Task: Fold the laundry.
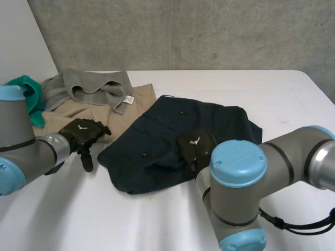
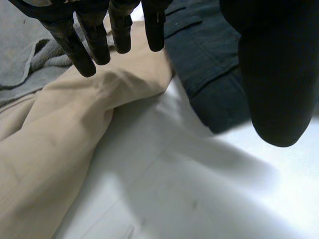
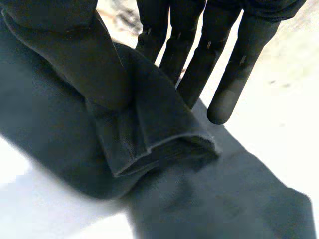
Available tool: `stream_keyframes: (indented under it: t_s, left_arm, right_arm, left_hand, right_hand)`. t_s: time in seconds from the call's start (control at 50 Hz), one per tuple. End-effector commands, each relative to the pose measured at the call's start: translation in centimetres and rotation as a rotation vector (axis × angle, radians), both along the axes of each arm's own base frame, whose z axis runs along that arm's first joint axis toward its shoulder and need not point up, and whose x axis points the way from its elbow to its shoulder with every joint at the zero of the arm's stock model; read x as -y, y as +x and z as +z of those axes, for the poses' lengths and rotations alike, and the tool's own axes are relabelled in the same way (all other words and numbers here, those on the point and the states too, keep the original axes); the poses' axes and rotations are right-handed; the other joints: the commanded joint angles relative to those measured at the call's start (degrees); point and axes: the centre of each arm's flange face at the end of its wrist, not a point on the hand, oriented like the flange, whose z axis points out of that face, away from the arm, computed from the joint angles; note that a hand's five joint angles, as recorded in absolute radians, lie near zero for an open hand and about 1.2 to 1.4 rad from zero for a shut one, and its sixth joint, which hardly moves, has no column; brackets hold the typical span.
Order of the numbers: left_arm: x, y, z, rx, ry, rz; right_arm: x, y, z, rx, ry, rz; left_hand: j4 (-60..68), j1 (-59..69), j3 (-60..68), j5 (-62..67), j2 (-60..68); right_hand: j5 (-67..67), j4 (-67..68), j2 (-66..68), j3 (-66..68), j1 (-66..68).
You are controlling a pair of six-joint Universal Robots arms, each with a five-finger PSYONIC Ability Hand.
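Head view: our right hand (image 1: 196, 146) is gripping the navy garment (image 1: 172, 130) mid-worktop (image 1: 272, 99), our left hand (image 1: 84, 135) hanging beside the tan garment (image 1: 78, 112) near the left edge. Left wrist view: its fingers (image 2: 82, 55) are hanging straight, gripping nothing. Right wrist view: thumb and fingers (image 3: 204, 55) are pinching a navy fold.

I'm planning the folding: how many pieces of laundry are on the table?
4: navy garment mid-table, tan garment left of it, grey cloth on the tan one, green cloth at the far left. Others may be hidden underneath.
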Motion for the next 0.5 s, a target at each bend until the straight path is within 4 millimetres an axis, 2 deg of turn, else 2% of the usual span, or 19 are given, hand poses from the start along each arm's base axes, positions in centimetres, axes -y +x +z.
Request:
stream_keyframes:
  t_s: [0.02,0.08,0.14,0.16,0.18,0.24,0.26,0.28,0.3,0.4,0.42,0.48,0.5]
  left_arm:
    - [-0.7,-2.2,-1.1,0.007,-0.022,-0.063]
    - [-1.3,-3.2,-1.8,0.018,-0.021,-0.096]
    - [-1.8,-4.4,-2.9,0.048,-0.039,-0.125]
    - [-1.7,-4.6,-3.1,0.058,-0.051,-0.126]
    - [-1.5,-5.0,-3.3,0.082,-0.074,-0.117]
    - [-1.0,-5.3,-3.0,0.112,-0.117,-0.074]
    - [-0.8,-5.5,-2.4,0.117,-0.147,-0.041]
    - [-0.7,-5.6,-2.0,0.117,-0.162,-0.025]
    - [-0.5,-5.6,-1.4,0.112,-0.180,-0.010]
    - [-0.7,-5.9,3.3,0.038,-0.276,0.056]
    - [-1.1,-5.9,5.5,-0.020,-0.315,0.063]
    - [-2.2,-5.8,10.3,-0.132,-0.400,0.065]
    - [-3.3,-5.5,13.8,-0.205,-0.464,0.068]
  right_arm:
    - [0.6,-1.3,5.7,0.100,-0.077,0.039]
    - [0.4,-1.9,7.1,0.108,-0.069,0.058]
    - [0.0,-2.7,9.3,0.119,-0.066,0.060]
    - [0.1,-3.0,9.9,0.124,-0.067,0.053]
    - [0.2,-3.6,11.0,0.134,-0.071,0.040]
    - [0.6,-4.6,12.3,0.147,-0.077,0.012]
    - [0.8,-5.3,13.1,0.151,-0.084,-0.006]
    - [1.0,-5.6,13.5,0.154,-0.089,-0.015]
    - [1.1,-6.0,13.8,0.152,-0.092,-0.024]
    - [1.2,-7.6,15.9,0.110,-0.115,-0.032]
    - [1.2,-8.0,16.9,0.094,-0.130,-0.028]
    - [1.2,-9.0,18.3,0.072,-0.147,-0.034]
    - [1.2,-9.5,19.6,0.077,-0.168,-0.036]
  left_hand:
    - [-1.69,-3.48,-1.94,-3.04,-1.67]
    - [-1.69,-3.48,-1.94,-3.04,-1.67]
    - [-1.17,-2.96,-1.42,-2.52,-1.15]
    - [2.86,1.07,2.60,1.50,2.87]
    - [14.05,12.26,13.80,12.70,14.07]
    - [37.97,36.18,37.71,36.61,37.98]
    - [60.37,58.58,60.11,59.01,60.38]
    - [68.23,66.44,67.98,66.88,68.25]
    - [68.31,66.52,68.06,66.95,68.33]
    - [68.31,66.52,68.06,66.96,68.33]
    - [68.31,66.52,68.06,66.96,68.33]
    - [68.31,66.52,68.06,66.96,68.33]
    - [68.31,66.52,68.06,66.96,68.33]
  right_hand:
    - [13.35,11.80,12.99,12.51,15.48]
    - [13.35,11.80,12.99,12.51,15.48]
    - [13.35,11.80,12.99,12.51,15.48]
    - [13.35,11.80,12.99,12.51,15.48]
    - [13.35,11.80,12.99,12.51,15.48]
    - [13.35,11.80,12.99,12.51,15.48]
    - [13.35,11.80,12.99,12.51,15.48]
    - [13.35,11.80,12.99,12.51,15.48]
    - [13.35,11.80,12.99,12.51,15.48]
    - [13.35,11.80,12.99,12.51,15.48]
    - [13.35,11.80,12.99,12.51,15.48]
    - [13.35,11.80,12.99,12.51,15.48]
    - [13.35,11.80,12.99,12.51,15.48]
